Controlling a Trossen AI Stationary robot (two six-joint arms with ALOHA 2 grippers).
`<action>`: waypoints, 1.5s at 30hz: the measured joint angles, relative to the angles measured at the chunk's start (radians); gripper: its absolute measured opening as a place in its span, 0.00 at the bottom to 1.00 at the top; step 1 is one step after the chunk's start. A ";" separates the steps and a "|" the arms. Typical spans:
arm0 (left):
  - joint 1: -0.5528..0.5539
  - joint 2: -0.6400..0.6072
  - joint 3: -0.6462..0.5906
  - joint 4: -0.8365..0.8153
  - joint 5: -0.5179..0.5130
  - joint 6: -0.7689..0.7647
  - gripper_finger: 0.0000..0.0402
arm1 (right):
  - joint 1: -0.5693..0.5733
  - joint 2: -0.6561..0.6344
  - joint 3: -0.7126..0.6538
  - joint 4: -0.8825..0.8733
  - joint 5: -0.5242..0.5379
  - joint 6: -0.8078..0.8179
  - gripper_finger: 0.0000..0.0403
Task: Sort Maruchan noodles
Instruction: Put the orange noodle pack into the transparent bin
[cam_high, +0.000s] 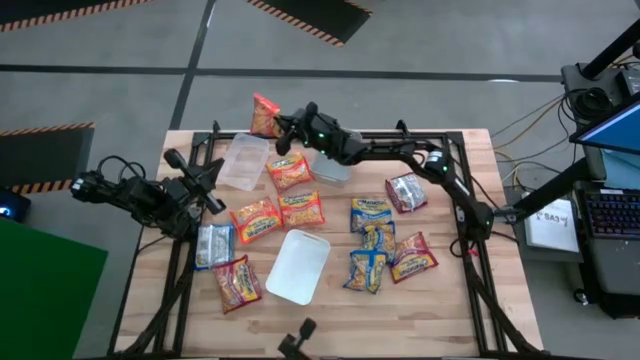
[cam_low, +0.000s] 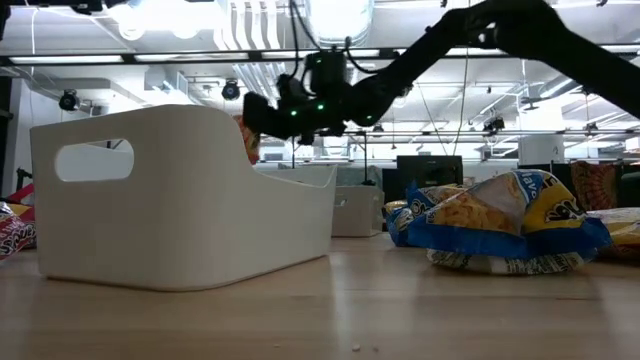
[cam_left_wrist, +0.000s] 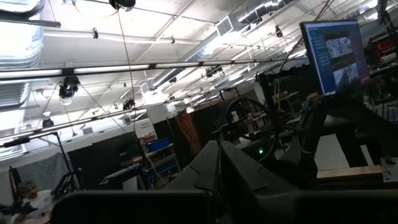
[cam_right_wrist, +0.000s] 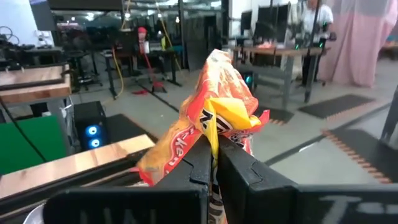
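Observation:
Several Maruchan packets lie flat on the table: orange ones (cam_high: 288, 172) (cam_high: 255, 218) (cam_high: 300, 208) (cam_high: 237, 282), blue-and-yellow ones (cam_high: 371, 212) (cam_high: 366, 270) and dark red ones (cam_high: 406, 190) (cam_high: 413, 257). My right gripper (cam_high: 281, 127) reaches over the table's far edge, left of centre, shut on one more orange packet (cam_high: 265, 115), also seen in the right wrist view (cam_right_wrist: 214, 99) and the low view (cam_low: 247, 140). My left gripper (cam_high: 207, 186) waits shut above the table's left edge, touching nothing. My right gripper pinches the orange packet between its two fingers at one crumpled edge (cam_right_wrist: 213, 138). The fingers come roughly level from the table's right side. The packet is lifted clear of the table and stands out beyond the fingertips, bunched and creased.
One clear tray (cam_high: 243, 160) lies near the far left corner and another (cam_high: 330, 166) under my right arm. A white tray (cam_high: 298, 265) sits near the table's middle front, looming large in the low view (cam_low: 180, 200). A silvery packet (cam_high: 213, 243) lies at the left.

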 joint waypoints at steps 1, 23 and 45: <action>0.000 -0.001 0.000 0.001 -0.004 0.000 0.00 | 0.002 0.015 0.025 -0.020 0.000 0.012 0.02; 0.000 -0.044 0.000 -0.002 -0.063 -0.006 0.00 | 0.004 0.219 0.340 -0.258 0.027 0.195 0.02; 0.000 -0.054 0.000 0.007 -0.027 -0.041 0.00 | 0.064 0.360 0.430 -0.033 0.080 0.213 0.02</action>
